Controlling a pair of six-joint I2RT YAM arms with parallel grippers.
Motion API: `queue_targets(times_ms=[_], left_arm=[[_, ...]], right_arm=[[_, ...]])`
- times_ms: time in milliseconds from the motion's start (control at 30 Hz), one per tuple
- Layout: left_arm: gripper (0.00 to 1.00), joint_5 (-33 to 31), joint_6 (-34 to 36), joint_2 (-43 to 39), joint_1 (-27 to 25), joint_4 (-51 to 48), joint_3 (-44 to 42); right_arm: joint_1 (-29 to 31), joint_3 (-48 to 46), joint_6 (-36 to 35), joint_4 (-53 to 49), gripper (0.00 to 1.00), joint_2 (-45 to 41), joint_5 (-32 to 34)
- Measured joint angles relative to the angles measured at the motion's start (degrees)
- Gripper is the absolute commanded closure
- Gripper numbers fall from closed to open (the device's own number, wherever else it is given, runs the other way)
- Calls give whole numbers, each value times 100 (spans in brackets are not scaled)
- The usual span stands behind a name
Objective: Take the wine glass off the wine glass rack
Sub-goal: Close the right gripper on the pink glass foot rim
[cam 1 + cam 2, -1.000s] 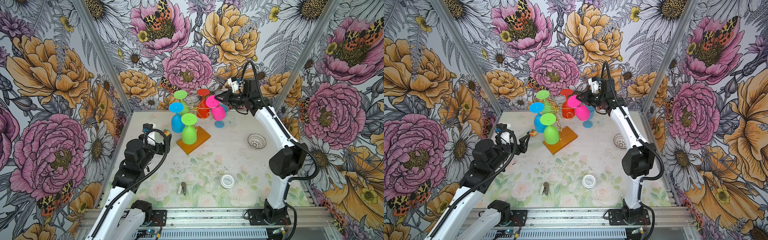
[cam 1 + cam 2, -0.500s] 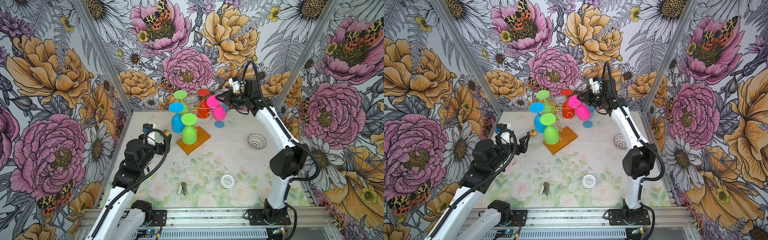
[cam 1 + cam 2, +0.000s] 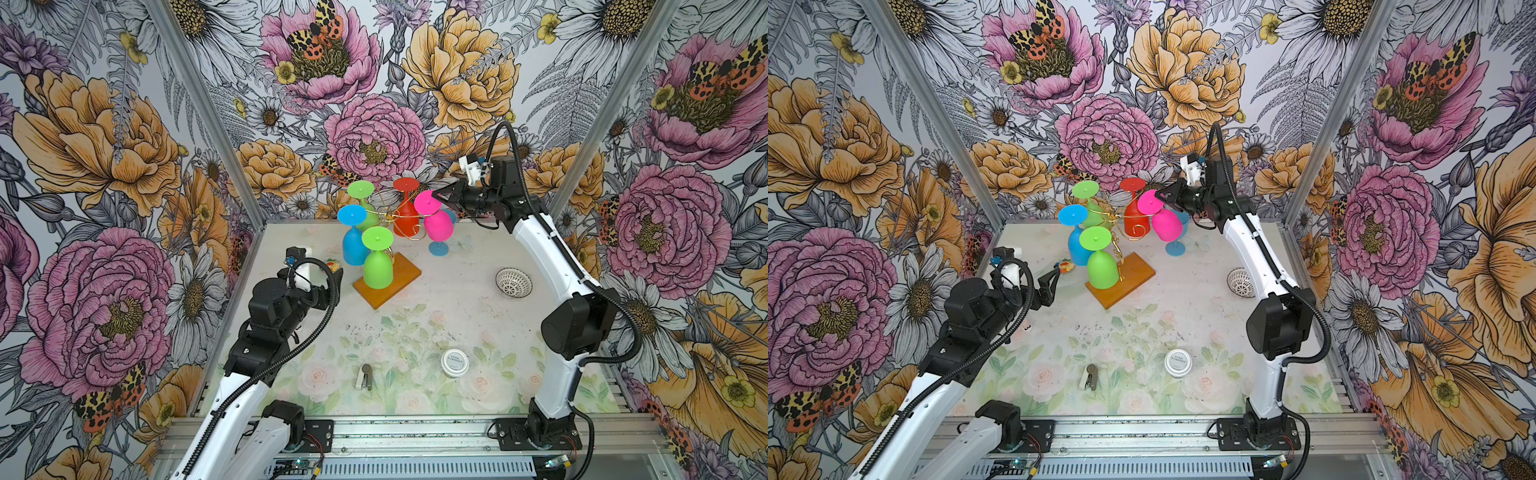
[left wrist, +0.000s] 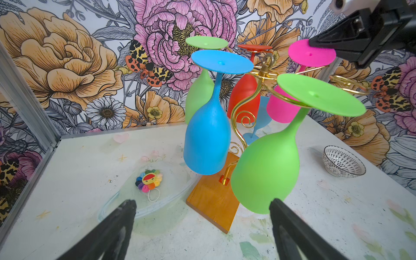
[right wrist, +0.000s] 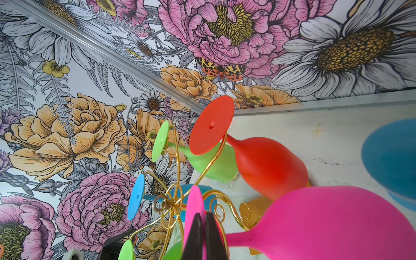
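The right gripper (image 3: 437, 195) clamps its jaws shut on the foot of a hot-pink wine glass (image 3: 438, 224) hanging inverted on the gold-wire, wooden-based wine glass rack (image 3: 400, 277) at the back of the table (image 3: 457, 316). The left gripper (image 4: 202, 202) jaws gape wide, empty.

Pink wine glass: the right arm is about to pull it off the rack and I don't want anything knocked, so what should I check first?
1. Grip: right gripper shut on the foot of the pink glass: ok.
2. Release: pink glass free of the rack: not ok, its foot sits over a gold arm.
3. Gap to the red glass: cannot tell, the bowls look very close.
4. Way out: not ok, a standing blue glass is on the table right beside the pink bowl.
5. Spare arm: left gripper open, away from the rack: ok.
6. Rack base flat on the table: ok.
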Motion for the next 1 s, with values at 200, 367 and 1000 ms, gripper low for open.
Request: queue_targets(times_ms=[200, 367, 1000], left_arm=[[5, 0, 0, 0, 0, 0, 0], [5, 0, 0, -2, 0, 0, 0], [5, 0, 0, -39, 0, 0, 0]], right_arm=[[-4, -133, 0, 24, 100, -90, 0], [-4, -214, 0, 28, 100, -160, 0], [-4, -219, 391, 236, 100, -173, -114]])
